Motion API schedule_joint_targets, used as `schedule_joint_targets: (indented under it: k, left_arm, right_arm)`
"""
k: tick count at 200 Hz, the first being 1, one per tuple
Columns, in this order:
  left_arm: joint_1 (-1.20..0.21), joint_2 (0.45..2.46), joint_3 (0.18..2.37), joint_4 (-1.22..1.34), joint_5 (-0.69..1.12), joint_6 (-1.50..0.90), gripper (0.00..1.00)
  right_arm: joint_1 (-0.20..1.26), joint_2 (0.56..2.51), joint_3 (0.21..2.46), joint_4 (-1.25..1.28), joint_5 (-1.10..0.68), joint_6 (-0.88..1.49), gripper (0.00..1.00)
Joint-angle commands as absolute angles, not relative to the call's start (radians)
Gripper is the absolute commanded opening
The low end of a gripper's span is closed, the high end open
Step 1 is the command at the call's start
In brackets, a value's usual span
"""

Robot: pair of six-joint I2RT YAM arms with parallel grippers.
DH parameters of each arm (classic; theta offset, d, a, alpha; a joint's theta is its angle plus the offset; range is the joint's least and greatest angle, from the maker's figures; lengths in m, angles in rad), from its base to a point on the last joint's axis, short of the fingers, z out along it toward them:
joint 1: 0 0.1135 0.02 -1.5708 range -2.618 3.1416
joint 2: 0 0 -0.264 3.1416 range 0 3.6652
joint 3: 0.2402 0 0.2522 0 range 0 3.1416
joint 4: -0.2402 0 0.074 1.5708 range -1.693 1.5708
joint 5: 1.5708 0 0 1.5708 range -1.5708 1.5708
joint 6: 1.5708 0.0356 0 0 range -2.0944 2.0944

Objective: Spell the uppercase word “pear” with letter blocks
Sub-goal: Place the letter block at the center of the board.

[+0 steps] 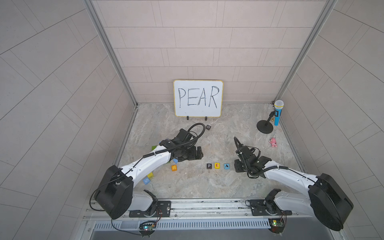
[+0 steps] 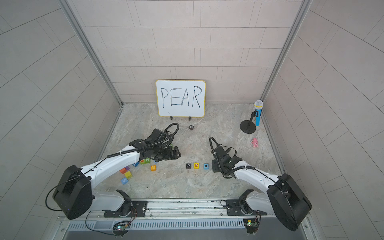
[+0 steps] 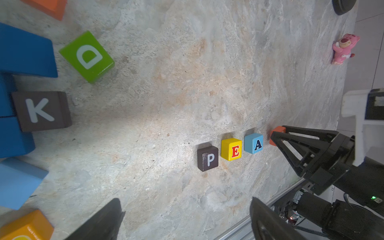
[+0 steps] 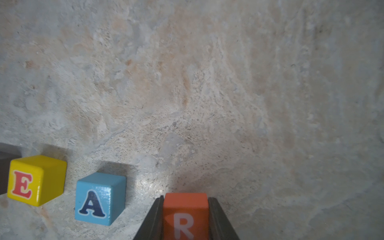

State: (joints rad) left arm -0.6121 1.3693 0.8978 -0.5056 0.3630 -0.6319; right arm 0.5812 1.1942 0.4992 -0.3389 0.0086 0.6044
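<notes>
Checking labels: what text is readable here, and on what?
"PEAR": white board with yellow rim
"P": black cube
"E": yellow cube
"A": light blue cube
"R": orange-red cube in right gripper
"K": dark brown cube
"D": green cube
"O": dark grey cube
"5": blue cube
"2": second green cube
Mark on orange cube: too small.
</notes>
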Motion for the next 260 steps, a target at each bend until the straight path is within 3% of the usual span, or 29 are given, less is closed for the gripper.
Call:
schedule_joint_targets:
  k: [1,260]
  left_arm:
    - [-0.616,1.381,0.914,-0.493,0.373,-0.626,1.0]
    - [-0.615,1.404,0.927,-0.485,0.379,-0.621,1.0]
  right_arm:
    - [0.595,1.202,0.51,-0.321,0.033,0.642,0.24]
    - [0.618,1.253,0.503,-0.272,0.077,0.696,0.24]
